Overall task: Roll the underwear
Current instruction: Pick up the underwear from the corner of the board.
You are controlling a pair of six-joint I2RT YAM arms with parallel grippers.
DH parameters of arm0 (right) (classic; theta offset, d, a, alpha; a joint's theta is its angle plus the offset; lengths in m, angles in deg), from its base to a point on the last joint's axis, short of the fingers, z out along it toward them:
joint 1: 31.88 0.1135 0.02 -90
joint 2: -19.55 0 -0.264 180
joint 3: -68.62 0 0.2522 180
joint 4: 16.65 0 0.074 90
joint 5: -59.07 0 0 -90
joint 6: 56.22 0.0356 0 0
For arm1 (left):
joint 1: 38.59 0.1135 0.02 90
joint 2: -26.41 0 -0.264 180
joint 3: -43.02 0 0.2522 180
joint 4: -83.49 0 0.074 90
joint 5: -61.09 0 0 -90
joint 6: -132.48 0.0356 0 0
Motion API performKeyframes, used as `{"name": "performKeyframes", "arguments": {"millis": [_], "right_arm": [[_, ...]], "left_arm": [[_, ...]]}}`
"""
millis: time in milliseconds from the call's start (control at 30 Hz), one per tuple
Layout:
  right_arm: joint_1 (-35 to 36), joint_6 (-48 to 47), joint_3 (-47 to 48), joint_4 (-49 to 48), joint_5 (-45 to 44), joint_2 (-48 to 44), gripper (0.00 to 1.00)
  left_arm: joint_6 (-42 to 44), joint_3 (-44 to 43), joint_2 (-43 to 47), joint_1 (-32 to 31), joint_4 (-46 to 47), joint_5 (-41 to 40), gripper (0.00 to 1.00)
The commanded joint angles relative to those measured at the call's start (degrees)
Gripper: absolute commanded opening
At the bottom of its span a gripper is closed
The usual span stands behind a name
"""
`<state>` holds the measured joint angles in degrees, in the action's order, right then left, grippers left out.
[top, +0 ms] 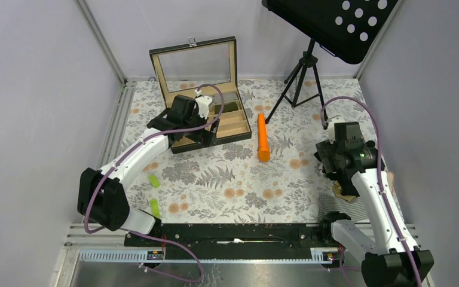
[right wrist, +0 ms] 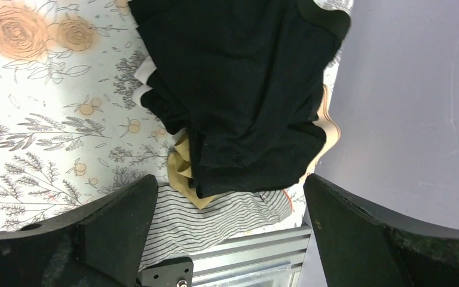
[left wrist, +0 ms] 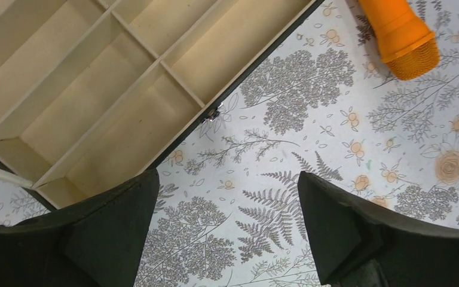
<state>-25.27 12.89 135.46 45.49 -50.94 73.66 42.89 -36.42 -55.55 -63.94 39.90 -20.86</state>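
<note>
1. Directly under the wide-open right gripper (right wrist: 227, 191), black underwear (right wrist: 239, 89) is lying heaped on a striped pair (right wrist: 215, 218) at the surface's (right wrist: 36, 119) right edge.
2. The left gripper (left wrist: 227, 185) (also open) is hovering well apart, beside the wooden box (left wrist: 95, 89).

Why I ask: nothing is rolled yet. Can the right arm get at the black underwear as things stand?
Probably yes: the right tool hangs open directly over the black underwear, nothing lying between them, though the wall close beside may cramp it.
</note>
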Motion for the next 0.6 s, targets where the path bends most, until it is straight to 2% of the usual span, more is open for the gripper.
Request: {"name": "performKeyframes", "arguments": {"millis": [0, 133, 267, 400, 567], "right_arm": [[-2.63, -0.13, 3.43, 1.04, 2.01, -4.56, 1.00], [-2.74, -5.44, 0.42, 2.41, 5.37, -9.85, 1.00], [-6.12, -3.99, -1.42, 7.23, 10.49, -6.65, 1.00], [-14.00, -5.90, -2.86, 7.02, 14.82, -1.33, 1.00], [-27.98, -12.27, 0.74, 9.47, 24.03, 7.50, 1.00]], "left_arm": [[-0.23, -3.39, -0.65, 0.04, 1.79, 4.38, 0.95], [-0.23, -4.75, -1.63, 0.03, 1.07, 5.63, 0.95], [-0.23, -6.40, -3.20, 0.03, 0.58, 6.89, 0.95], [-0.23, -6.56, -2.95, -0.32, 0.60, 7.03, 0.95], [0.91, -5.19, -1.47, -0.32, 0.64, 6.60, 0.95]]}}
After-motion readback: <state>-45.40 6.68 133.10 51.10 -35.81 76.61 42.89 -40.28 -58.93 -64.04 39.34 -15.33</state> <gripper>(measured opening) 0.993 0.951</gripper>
